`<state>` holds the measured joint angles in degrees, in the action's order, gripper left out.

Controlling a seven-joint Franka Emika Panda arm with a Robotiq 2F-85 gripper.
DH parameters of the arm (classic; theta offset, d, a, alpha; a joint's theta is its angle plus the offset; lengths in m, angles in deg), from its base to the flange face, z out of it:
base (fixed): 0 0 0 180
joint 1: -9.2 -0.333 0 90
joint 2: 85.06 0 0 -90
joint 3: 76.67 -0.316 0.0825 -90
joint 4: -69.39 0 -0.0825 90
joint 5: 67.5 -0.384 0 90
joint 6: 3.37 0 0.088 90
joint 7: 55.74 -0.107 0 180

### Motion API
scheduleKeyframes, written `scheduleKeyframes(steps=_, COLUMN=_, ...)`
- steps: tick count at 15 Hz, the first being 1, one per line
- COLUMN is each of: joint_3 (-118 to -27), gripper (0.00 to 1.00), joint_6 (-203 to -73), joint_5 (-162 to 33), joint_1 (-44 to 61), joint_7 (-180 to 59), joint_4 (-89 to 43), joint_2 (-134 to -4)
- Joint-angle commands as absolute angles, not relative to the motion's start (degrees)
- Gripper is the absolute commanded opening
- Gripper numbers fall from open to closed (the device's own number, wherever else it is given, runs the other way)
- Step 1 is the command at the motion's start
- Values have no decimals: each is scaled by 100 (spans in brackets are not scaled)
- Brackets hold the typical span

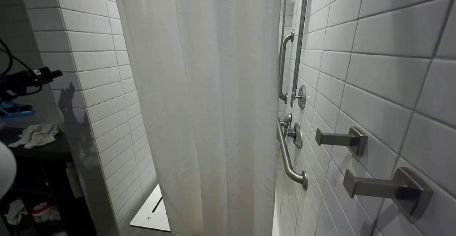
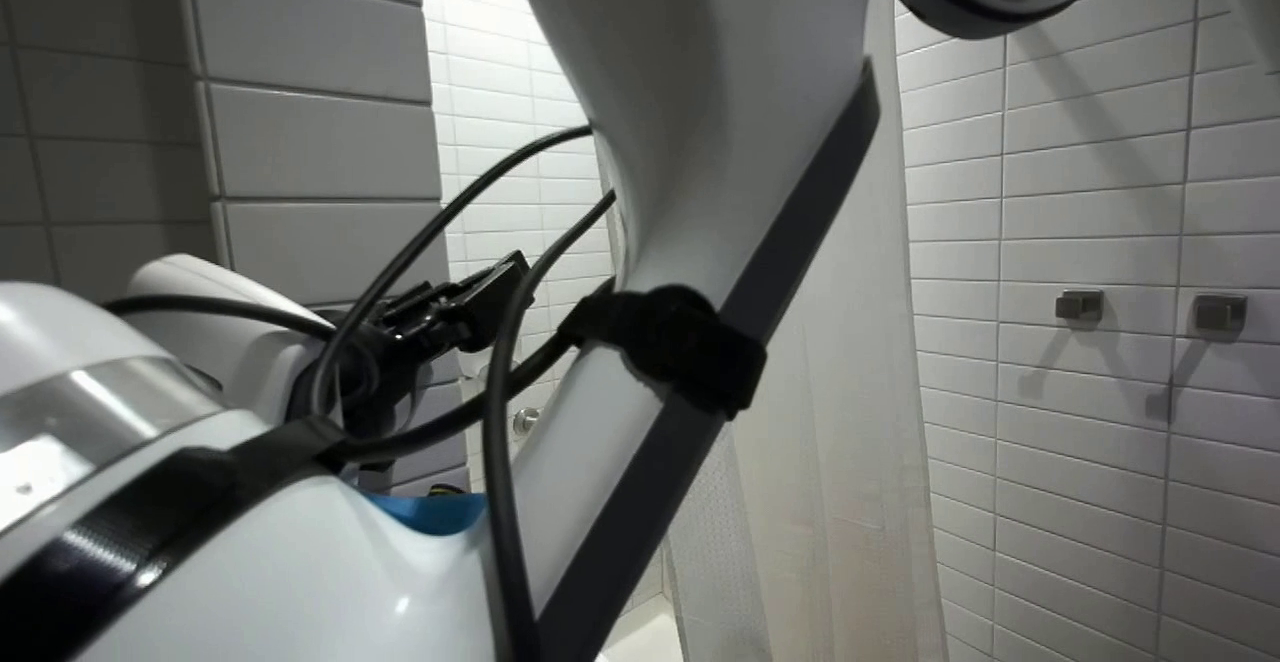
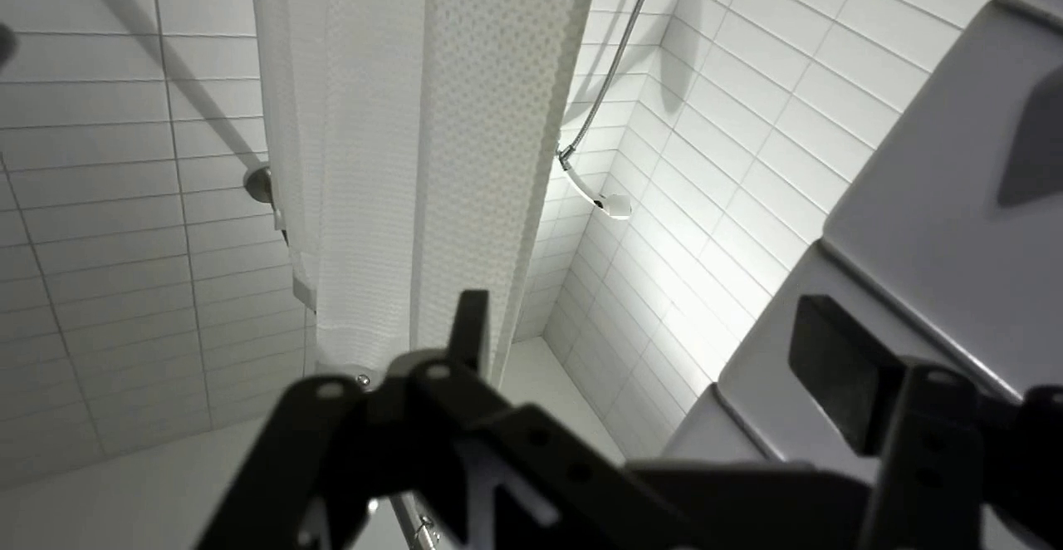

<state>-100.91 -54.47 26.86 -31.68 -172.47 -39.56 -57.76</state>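
Hovering near tiled wall [image 3: 938,151], with gripper [image 3: 652,338] spread wide.
Facing shower curtain [image 3: 423,143]; in an exterior view, higher than crumpled cloth [image 1: 37,135].

A bathroom, white wall tiles [image 1: 390,73] running in rows, a pale shower curtain [image 1: 213,104] hanging down, metal grab bars [image 1: 286,154] and hooks [image 1: 374,189] jutting out, a hand shower [image 3: 615,205] showing beyond the curtain

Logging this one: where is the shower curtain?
In the wrist view, the shower curtain hangs left of centre, beyond the open fingers, with the hand shower just right of its edge.
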Motion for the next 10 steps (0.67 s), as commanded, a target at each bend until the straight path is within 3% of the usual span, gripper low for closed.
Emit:
scheduleKeyframes(steps=1, joint_3=-10029, gripper=100, joint_6=-5379, joint_5=2707, joint_1=-3195, joint_7=-17318, joint_4=-3842, joint_2=-5803)
scheduleKeyframes(steps=10, joint_3=-10051, gripper=100, joint_6=-5501, joint_5=2530, joint_1=-2981, joint_7=-17574, joint_4=-3795, joint_2=-6151)
